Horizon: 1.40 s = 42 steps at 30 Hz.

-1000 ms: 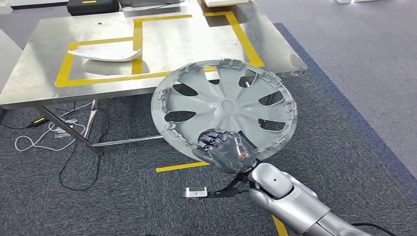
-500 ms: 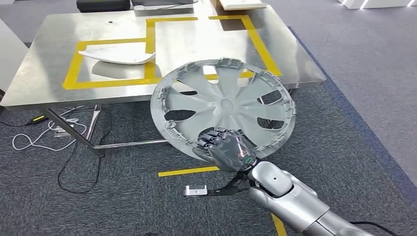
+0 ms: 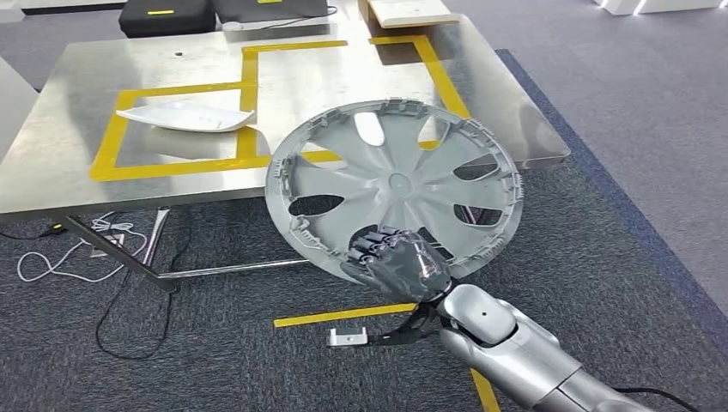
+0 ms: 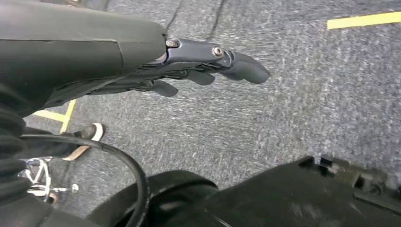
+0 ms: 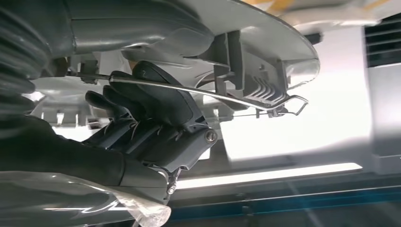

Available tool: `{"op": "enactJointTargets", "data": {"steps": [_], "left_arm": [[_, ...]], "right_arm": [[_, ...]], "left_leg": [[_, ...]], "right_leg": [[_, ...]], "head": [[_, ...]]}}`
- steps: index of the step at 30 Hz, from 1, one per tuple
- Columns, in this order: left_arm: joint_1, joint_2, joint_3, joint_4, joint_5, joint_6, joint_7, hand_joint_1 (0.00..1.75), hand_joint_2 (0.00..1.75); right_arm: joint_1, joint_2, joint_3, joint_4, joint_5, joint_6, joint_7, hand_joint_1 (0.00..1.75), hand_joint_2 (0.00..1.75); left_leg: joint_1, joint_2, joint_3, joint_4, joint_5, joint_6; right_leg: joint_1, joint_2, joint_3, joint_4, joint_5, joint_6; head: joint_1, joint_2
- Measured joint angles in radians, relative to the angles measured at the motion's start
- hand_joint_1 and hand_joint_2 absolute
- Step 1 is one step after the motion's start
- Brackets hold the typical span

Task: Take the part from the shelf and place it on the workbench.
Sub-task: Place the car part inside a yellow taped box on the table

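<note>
Raised slightly since a moment ago, the grey wheel cover (image 3: 393,187) stays gripped at its lower rim by the right hand (image 3: 397,266).
Its upper edge overlaps the near edge of the steel counter (image 3: 69,163); a white curved part (image 3: 185,118) lies beyond on the counter. Left hand (image 4: 208,71) hangs over carpet, fingers loosely extended, holding nothing.

one hubcap (image 3: 395,184), one white panel (image 3: 187,117), one workbench (image 3: 77,154).
</note>
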Motion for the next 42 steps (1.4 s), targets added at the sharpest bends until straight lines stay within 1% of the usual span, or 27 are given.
{"op": "enactJointTargets", "data": {"steps": [1,2,4,6,7,10,11,12,14,16,19,20,21,22,23,24,26,27,30,32,34,36,37,38,39,40,42], "left_arm": [[-0.002,0.000,0.000,0.000,0.000,0.000,0.000,0.00,1.75],[-0.004,0.000,0.000,0.000,0.000,0.000,-0.001,0.00,1.75],[-0.010,0.001,0.001,-0.001,0.000,0.000,-0.002,0.00,1.75],[-0.017,0.001,0.001,-0.001,-0.001,0.000,-0.003,0.00,1.75],[-0.018,0.001,0.001,-0.001,-0.002,0.000,-0.003,0.00,1.75],[-0.016,0.002,0.001,-0.001,-0.003,0.000,-0.003,0.00,1.75],[-0.015,0.003,0.001,-0.001,-0.003,0.000,-0.003,0.00,1.75],[-0.016,0.003,0.001,-0.001,-0.003,0.000,-0.003,0.00,1.75],[-0.017,0.000,0.001,-0.002,-0.005,0.000,-0.002,0.00,1.75],[-0.015,-0.002,0.000,-0.002,-0.008,0.000,-0.002,0.00,1.75],[-0.011,-0.003,0.000,-0.002,-0.010,0.000,-0.001,0.00,1.75],[-0.010,-0.003,0.000,-0.002,-0.010,-0.001,0.000,0.00,1.75],[-0.008,-0.004,0.000,-0.002,-0.010,-0.001,0.000,0.00,1.75],[-0.007,-0.004,0.000,-0.002,-0.010,-0.002,0.000,0.00,1.75],[-0.006,-0.004,0.000,-0.002,-0.011,-0.003,0.001,0.00,1.75],[-0.004,-0.004,0.000,-0.002,-0.012,-0.005,0.001,0.00,1.75],[-0.001,-0.004,-0.001,-0.002,-0.013,-0.007,0.003,0.00,1.75],[-0.001,-0.004,-0.001,-0.002,-0.014,-0.007,0.003,0.00,1.75],[-0.004,-0.005,-0.002,-0.002,-0.020,-0.009,0.006,0.00,1.75],[-0.008,-0.005,-0.002,-0.002,-0.024,-0.012,0.007,0.00,1.75],[-0.015,-0.004,-0.002,-0.003,-0.028,-0.014,0.007,0.00,1.75],[-0.023,-0.005,-0.002,-0.004,-0.032,-0.015,0.007,0.00,1.75],[-0.024,-0.005,-0.002,-0.004,-0.033,-0.015,0.007,0.00,1.75],[-0.024,-0.005,-0.002,-0.004,-0.034,-0.015,0.007,0.00,1.75],[-0.023,-0.005,-0.002,-0.004,-0.034,-0.015,0.007,0.00,1.75],[-0.022,-0.004,-0.002,-0.004,-0.035,-0.015,0.007,0.00,1.75],[-0.021,-0.004,-0.002,-0.005,-0.037,-0.016,0.006,0.00,1.75]], "right_arm": [[-0.003,0.000,0.000,-0.001,0.000,0.000,0.000,1.75,1.75],[-0.003,0.000,-0.001,-0.001,-0.001,0.000,0.000,1.75,1.75],[-0.002,0.000,0.000,0.000,0.000,0.000,0.000,1.75,1.75],[0.000,0.000,0.004,0.000,0.001,0.000,-0.002,1.75,1.75],[0.000,0.000,0.005,0.000,0.001,0.000,-0.003,1.75,1.75],[0.000,0.000,0.008,0.001,0.000,0.000,-0.002,1.75,1.75],[0.001,0.000,0.008,0.002,0.000,0.001,-0.003,1.75,1.75],[0.000,-0.001,0.009,0.003,0.000,0.001,-0.003,1.75,1.75],[-0.006,0.000,0.011,0.001,0.000,0.001,-0.004,1.75,1.75],[-0.015,0.000,0.011,-0.002,-0.001,0.001,-0.004,1.75,1.75],[-0.018,0.000,0.012,-0.002,0.000,0.001,-0.004,1.75,1.75],[-0.017,0.000,0.013,-0.001,0.000,0.001,-0.004,1.75,1.75],[-0.016,0.000,0.013,-0.001,0.000,0.001,-0.004,1.75,1.75],[-0.016,0.000,0.014,-0.001,0.000,0.001,-0.004,1.75,1.75],[-0.016,0.000,0.014,-0.001,0.000,0.001,-0.004,1.75,1.75],[-0.014,0.000,0.015,0.000,-0.001,0.001,-0.004,1.75,1.75],[-0.011,0.000,0.016,0.003,-0.001,0.001,-0.004,1.75,1.75],[-0.009,0.000,0.016,0.004,0.000,0.001,-0.005,1.75,1.75],[-0.011,0.001,0.016,0.004,0.001,0.000,-0.009,1.75,1.75],[-0.018,0.002,0.017,0.005,0.001,0.001,-0.011,1.75,1.75],[-0.026,0.003,0.018,0.007,0.002,0.004,-0.016,1.75,1.75],[-0.031,0.005,0.024,0.010,0.003,0.005,-0.024,1.75,1.75],[-0.033,0.007,0.028,0.010,0.004,0.006,-0.027,1.75,1.75],[-0.035,0.009,0.032,0.011,0.004,0.006,-0.028,1.75,1.75],[-0.037,0.011,0.035,0.011,0.004,0.006,-0.029,1.75,1.75],[-0.038,0.013,0.038,0.012,0.003,0.006,-0.029,1.75,1.75],[-0.040,0.015,0.044,0.015,0.003,0.007,-0.029,1.75,1.75]], "left_leg": [[0.001,0.001,-0.023,0.051,-0.003,-0.011],[0.004,0.001,-0.064,0.119,-0.011,-0.020],[0.010,0.002,-0.148,0.225,-0.063,-0.033],[0.012,0.003,-0.189,0.235,-0.102,-0.037],[0.012,0.003,-0.194,0.201,-0.087,-0.036],[0.008,0.005,-0.196,0.047,0.084,-0.022],[0.005,0.005,-0.196,0.018,0.123,-0.016],[0.002,0.006,-0.194,0.006,0.134,-0.008],[0.001,0.004,-0.175,-0.006,0.127,0.006],[0.006,0.003,-0.147,-0.024,0.120,0.017],[0.008,0.001,-0.116,-0.034,0.100,0.027],[0.008,0.000,-0.106,-0.034,0.090,0.028],[0.007,-0.001,-0.093,-0.034,0.079,0.027],[0.007,-0.002,-0.077,-0.034,0.067,0.026],[0.007,-0.003,-0.058,-0.034,0.052,0.023],[0.007,-0.003,-0.042,-0.034,0.037,0.020],[0.005,-0.004,-0.022,-0.034,0.012,0.009],[0.005,-0.004,-0.017,-0.034,0.005,0.003],[0.005,-0.001,-0.012,-0.009,0.004,-0.011],[0.007,0.001,-0.062,0.084,0.000,-0.022],[0.010,0.001,-0.141,0.202,-0.044,-0.032],[0.010,0.001,-0.191,0.244,-0.082,-0.035],[0.010,0.002,-0.197,0.223,-0.072,-0.033],[0.010,0.002,-0.193,0.176,-0.035,-0.030],[0.009,0.003,-0.187,0.116,0.024,-0.025],[0.006,0.004,-0.184,0.068,0.064,-0.020],[-0.001,0.005,-0.179,0.014,0.101,-0.006]], "right_leg": [[-0.001,0.001,0.021,-0.005,-0.022,-0.009],[-0.004,0.001,0.038,-0.008,-0.033,-0.012],[-0.006,0.000,0.065,-0.009,-0.055,-0.015],[-0.009,0.001,0.100,-0.010,-0.080,-0.014],[-0.011,0.002,0.119,-0.010,-0.094,-0.013],[-0.013,0.005,0.160,-0.010,-0.129,0.001],[-0.013,0.005,0.167,-0.012,-0.138,0.009],[-0.014,0.006,0.174,-0.012,-0.142,0.018],[-0.015,0.006,0.179,-0.008,-0.143,0.031],[-0.015,0.004,0.153,0.042,-0.146,0.038],[-0.014,0.004,0.032,0.201,-0.194,0.043],[-0.014,0.004,-0.005,0.233,-0.208,0.043],[-0.014,0.004,-0.031,0.238,-0.210,0.043],[-0.014,0.004,-0.042,0.213,-0.189,0.043],[-0.014,0.003,-0.040,0.162,-0.142,0.042],[-0.013,0.001,-0.036,0.102,-0.079,0.040],[-0.009,-0.003,-0.022,0.018,-0.004,0.031],[-0.006,-0.003,-0.018,0.006,0.003,0.023],[-0.007,-0.001,0.011,0.001,-0.018,0.004],[-0.011,-0.001,0.036,-0.003,-0.034,-0.004],[-0.012,-0.003,0.059,-0.004,-0.054,-0.009],[-0.012,-0.002,0.088,-0.004,-0.076,-0.010],[-0.012,-0.001,0.105,-0.004,-0.087,-0.010],[-0.012,0.000,0.122,-0.005,-0.099,-0.009],[-0.012,0.001,0.132,-0.006,-0.110,-0.006],[-0.012,0.002,0.144,-0.006,-0.120,-0.002],[-0.011,0.002,0.158,-0.007,-0.135,0.013]], "head": [[-0.002,0.000],[-0.004,0.000],[-0.005,0.000],[-0.005,0.000],[-0.006,0.000],[-0.007,0.000],[-0.007,0.000],[-0.008,0.000],[-0.007,0.000],[-0.002,0.000],[0.003,0.000],[0.004,0.000],[0.005,0.000],[0.005,0.000],[0.005,0.000],[0.006,0.000],[0.005,0.000],[0.005,0.000],[0.003,0.000],[0.001,0.000],[0.000,0.000],[0.000,0.000],[0.000,0.000],[0.000,0.000],[0.000,0.000],[0.001,0.000],[0.002,0.000]]}}
